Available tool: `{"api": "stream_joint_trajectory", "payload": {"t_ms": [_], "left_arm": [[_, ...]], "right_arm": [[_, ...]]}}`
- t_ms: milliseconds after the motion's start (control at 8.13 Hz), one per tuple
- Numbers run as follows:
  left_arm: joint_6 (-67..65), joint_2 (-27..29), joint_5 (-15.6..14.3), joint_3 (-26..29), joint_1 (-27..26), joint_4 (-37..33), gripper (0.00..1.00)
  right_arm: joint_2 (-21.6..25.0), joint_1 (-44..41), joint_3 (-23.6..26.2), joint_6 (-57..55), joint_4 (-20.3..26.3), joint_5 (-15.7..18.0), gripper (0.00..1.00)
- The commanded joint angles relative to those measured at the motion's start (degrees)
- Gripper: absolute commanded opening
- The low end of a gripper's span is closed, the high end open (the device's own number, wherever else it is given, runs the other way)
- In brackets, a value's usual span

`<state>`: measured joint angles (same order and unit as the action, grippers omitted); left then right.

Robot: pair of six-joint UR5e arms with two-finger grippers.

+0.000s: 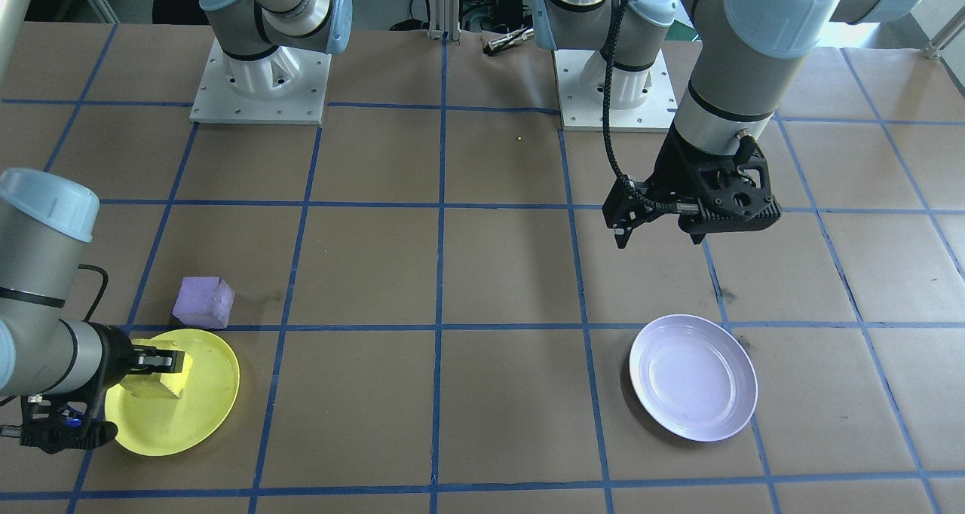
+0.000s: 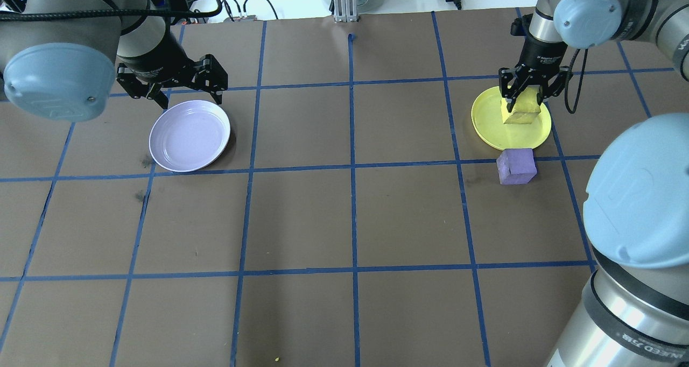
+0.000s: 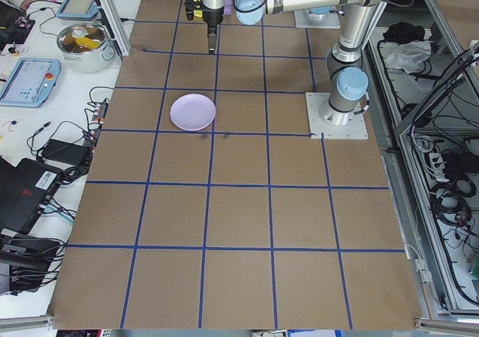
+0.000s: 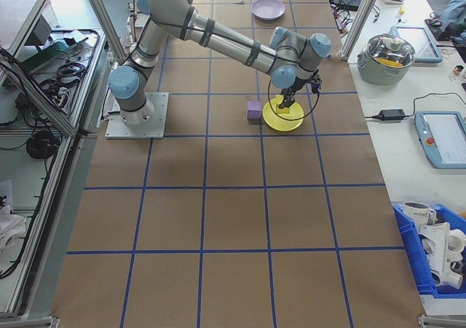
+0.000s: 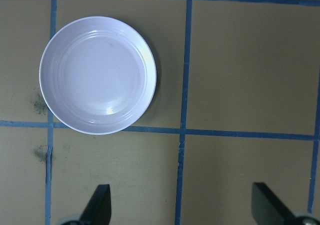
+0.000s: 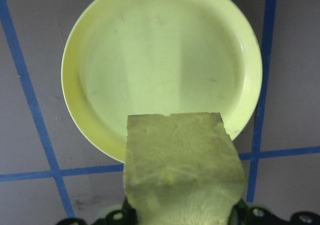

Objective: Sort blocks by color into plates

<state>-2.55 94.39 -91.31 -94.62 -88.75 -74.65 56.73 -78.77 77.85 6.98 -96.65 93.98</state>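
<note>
My right gripper is shut on the yellow block and holds it over the yellow plate. In the right wrist view the yellow block fills the lower middle, with the yellow plate beneath and beyond it. The purple block lies on the table just beside that plate's rim, toward the robot. My left gripper hangs open and holds nothing high above the near edge of the lavender plate. That lavender plate has nothing in it.
Brown paper with a blue tape grid covers the table. Both arm bases stand at the robot's edge. Benches beside the table carry a pot, tablets and a blue bin.
</note>
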Motion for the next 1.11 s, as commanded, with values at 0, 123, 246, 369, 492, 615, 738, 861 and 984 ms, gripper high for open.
{"api": "stream_joint_trajectory", "payload": {"t_ms": [0, 123, 246, 369, 492, 615, 738, 861, 984], "left_arm": [[0.0, -0.1, -0.2, 0.0, 0.0, 0.0, 1.0], [0.0, -0.1, -0.1, -0.1, 0.0, 0.0, 1.0], [0.0, 0.0, -0.1, -0.1, 0.1, 0.0, 1.0], [0.0, 0.0, -0.1, 0.0, 0.0, 0.1, 1.0], [0.1, 0.0, -0.1, 0.0, 0.0, 0.1, 1.0], [0.1, 0.0, -0.1, 0.0, 0.0, 0.1, 1.0], [0.1, 0.0, -0.1, 0.0, 0.0, 0.1, 1.0], [0.1, 0.0, -0.1, 0.0, 0.0, 0.1, 1.0], [0.1, 0.0, -0.1, 0.0, 0.0, 0.1, 1.0]], "right_arm": [[-3.2, -0.2, -0.1, 0.0, -3.5, -0.1, 0.45], [-3.0, -0.2, -0.1, 0.0, -3.5, 0.0, 0.82], [-2.5, -0.2, -0.1, 0.1, -3.3, -0.1, 1.0], [-1.1, -0.2, -0.1, 0.1, -2.2, 0.0, 1.0], [-0.1, -0.2, -0.1, 0.1, -0.1, 0.0, 1.0], [1.3, -0.2, -0.1, 0.0, 0.8, 0.0, 1.0], [2.0, -0.2, 0.1, -0.2, 4.8, -1.0, 1.0], [4.1, -0.3, 3.8, 0.3, 6.5, -2.0, 0.98], [6.6, -0.3, 9.6, 0.5, 1.4, -1.8, 0.98]]}}
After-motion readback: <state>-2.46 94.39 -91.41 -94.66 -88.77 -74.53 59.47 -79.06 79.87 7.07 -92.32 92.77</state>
